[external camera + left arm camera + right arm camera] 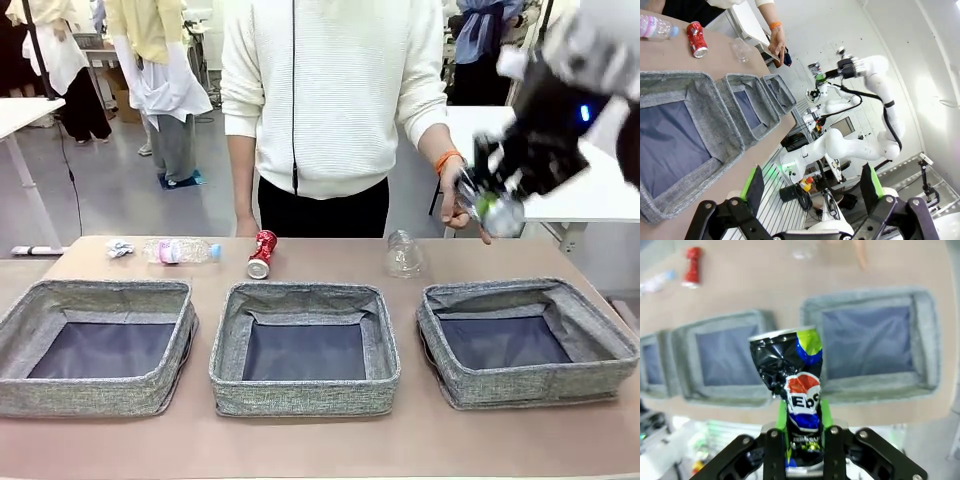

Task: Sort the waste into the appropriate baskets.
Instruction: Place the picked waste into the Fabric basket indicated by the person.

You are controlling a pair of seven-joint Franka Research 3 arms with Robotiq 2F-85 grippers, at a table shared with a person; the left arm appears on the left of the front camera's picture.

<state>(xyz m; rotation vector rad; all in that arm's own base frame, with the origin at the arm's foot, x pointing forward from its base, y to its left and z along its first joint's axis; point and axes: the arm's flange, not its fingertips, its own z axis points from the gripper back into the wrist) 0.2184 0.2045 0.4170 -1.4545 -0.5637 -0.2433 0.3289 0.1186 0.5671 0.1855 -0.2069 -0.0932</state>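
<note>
So the right fingers [826, 414] are pinching the crushed Pepsi can [790, 385], up in the air off to the right of the middle basket [300, 395]. The left fingers [754, 187] are spread wide, nothing in them. The red can [262, 253] lies on the tabletop [320, 450] just behind that basket, and the pink-label bottle [182, 250] is behind-left.

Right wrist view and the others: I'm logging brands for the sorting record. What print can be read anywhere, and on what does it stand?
"EPS": part of a word, under a red, white and blue roundel, on the crumpled black can held in the right pincer.
Red can: print too blurred to read.
Bottle: pink label too small to read.
</note>
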